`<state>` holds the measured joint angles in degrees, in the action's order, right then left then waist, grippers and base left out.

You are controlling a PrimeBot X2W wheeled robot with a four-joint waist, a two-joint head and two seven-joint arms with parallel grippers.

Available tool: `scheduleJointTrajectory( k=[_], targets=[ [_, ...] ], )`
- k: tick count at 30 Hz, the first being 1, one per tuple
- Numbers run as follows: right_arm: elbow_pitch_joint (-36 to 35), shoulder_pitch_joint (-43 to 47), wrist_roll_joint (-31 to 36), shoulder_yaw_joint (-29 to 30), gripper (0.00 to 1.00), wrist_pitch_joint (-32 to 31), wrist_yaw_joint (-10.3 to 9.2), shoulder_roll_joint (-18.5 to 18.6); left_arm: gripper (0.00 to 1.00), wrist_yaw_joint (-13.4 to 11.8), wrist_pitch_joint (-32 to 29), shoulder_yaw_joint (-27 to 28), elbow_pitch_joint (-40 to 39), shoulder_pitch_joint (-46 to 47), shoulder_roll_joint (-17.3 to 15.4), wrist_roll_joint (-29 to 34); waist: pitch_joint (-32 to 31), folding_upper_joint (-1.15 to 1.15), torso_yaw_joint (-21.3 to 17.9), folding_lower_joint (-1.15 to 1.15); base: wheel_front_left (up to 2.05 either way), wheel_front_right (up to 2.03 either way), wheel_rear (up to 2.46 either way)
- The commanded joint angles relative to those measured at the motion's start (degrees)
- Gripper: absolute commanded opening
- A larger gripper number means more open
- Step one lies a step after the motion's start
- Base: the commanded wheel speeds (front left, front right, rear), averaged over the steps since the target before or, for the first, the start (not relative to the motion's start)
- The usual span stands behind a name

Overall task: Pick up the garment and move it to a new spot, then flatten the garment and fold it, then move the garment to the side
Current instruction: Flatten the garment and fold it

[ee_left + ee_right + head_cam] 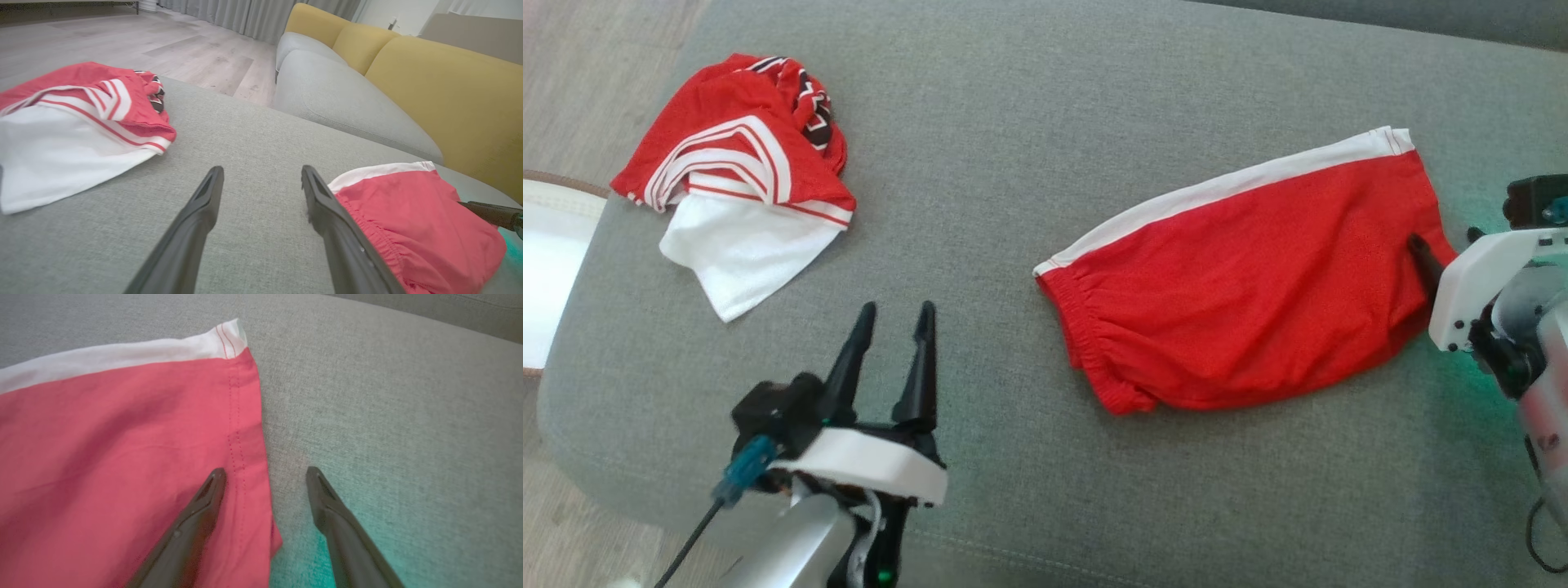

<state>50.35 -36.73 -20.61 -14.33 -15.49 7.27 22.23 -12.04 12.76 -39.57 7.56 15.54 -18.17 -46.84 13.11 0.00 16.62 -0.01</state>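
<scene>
- The red shorts (1241,278) lie flat on the right half of the grey cushion (1013,122). Their long axis runs left to right across the head view and rises a little toward the right. The gathered waistband is at the left end, the leg hem at the right, and a white stripe runs along the far edge.
- The right hand (265,471) is at the hem end with its fingers apart, gripping nothing. One finger is over the red cloth just inside the stitched hem and the other is over bare cushion, so the hand straddles that edge.
- The left hand (898,309) has its fingers spread and is empty. It sits over bare cushion and points away from the robot, with the waistband off to its right and near.
- Each hand is therefore nearer one end, which would suit a two-handed lift or slide to the side.
- A crumpled red and white top (739,171) lies well apart at the far left.
- Hard to tell: whether the right finger touches the cloth, and how many layers the shorts make. In the head view the frame edge cuts off the right hand, and its white mount hides the near hem corner.
</scene>
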Motion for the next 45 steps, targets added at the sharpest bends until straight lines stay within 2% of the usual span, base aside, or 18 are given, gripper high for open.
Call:
scheduleJointTrajectory(
  k=[1, 3, 5, 6, 7, 11, 18, 28, 35, 41, 45],
  targets=[
    [-1.2, 0.2, -0.6, -1.0, 1.0, -0.9, 0.22, 0.0, 1.0, -0.5, 0.7, 2.8, -2.1, 0.6, -1.7, 0.0, -0.1, 0.0, 0.2, 0.01, 0.0, 0.0, 0.0],
    [-1.2, 0.4, -1.5, -1.7, 0.96, -2.8, 0.22, -0.3, 1.0, -1.1, 0.9, 3.7, -3.0, -0.3, -2.3, -0.3, -0.3, 0.0, 0.3, 0.01, 0.0, 0.0, 0.0],
    [-1.2, 0.6, -2.5, -2.7, 0.46, -5.2, 0.22, -0.7, 1.0, -1.6, 1.1, 4.4, -3.7, -1.1, -2.7, -0.4, -0.6, 0.0, 0.3, 0.01, 0.0, 0.0, 0.0],
    [-1.3, 0.7, -3.0, -3.2, 0.26, -6.4, 0.22, -0.8, 1.0, -1.8, 1.1, 4.7, -4.1, -1.5, -2.9, -0.4, -0.6, 0.0, 0.3, 0.01, 0.0, 0.0, 0.0],
    [-1.4, 0.7, -3.5, -3.5, 0.0, -7.6, 0.22, -1.0, 1.0, -2.0, 1.2, 5.0, -4.5, -1.7, -3.1, -0.5, -0.7, 0.0, 0.2, 0.01, 0.0, 0.0, 0.0],
    [-2.1, 0.4, -4.9, -3.3, 0.0, -8.8, 0.22, -1.3, 1.0, -2.7, 1.3, 5.7, -5.9, -2.2, -3.7, -0.2, -0.8, 0.0, -0.1, 0.01, 0.0, 0.0, 0.0],
    [-4.3, 0.1, -5.9, -0.5, 0.0, -3.5, 0.22, -2.4, 1.0, -3.6, 1.5, 5.7, -7.4, -2.5, -4.6, 1.3, -2.7, 0.0, -2.7, 0.01, 0.0, 0.0, 0.0],
    [-10.8, 7.7, -8.4, 4.3, 0.0, 1.5, 0.22, -4.9, 1.0, -4.3, 1.7, 6.2, -7.7, -4.6, -5.2, 1.5, -6.9, 0.0, -12.1, 0.01, 0.0, 0.0, 0.0],
    [-19.1, 16.1, -5.8, 7.8, 0.0, 3.2, 0.22, -7.7, 1.0, -5.0, 1.8, 6.9, -8.3, -6.3, -5.5, 1.4, -7.4, 0.0, -18.1, 0.01, 0.0, 0.0, 0.0],
    [-24.1, 19.9, -3.3, 10.9, 0.0, 3.5, 0.22, -10.6, 1.0, -5.3, 1.9, 7.1, -8.8, -6.6, -5.9, 1.5, -7.0, 0.0, -19.7, 0.01, 0.0, 0.0, 0.0],
    [-26.2, 20.8, -0.8, 12.8, 0.0, 3.2, 0.22, -12.4, 1.0, -5.4, 1.6, 7.0, -8.7, -6.4, -6.0, 1.6, -6.9, 0.0, -19.3, 0.01, 0.0, 0.0, 0.0]
  ],
)
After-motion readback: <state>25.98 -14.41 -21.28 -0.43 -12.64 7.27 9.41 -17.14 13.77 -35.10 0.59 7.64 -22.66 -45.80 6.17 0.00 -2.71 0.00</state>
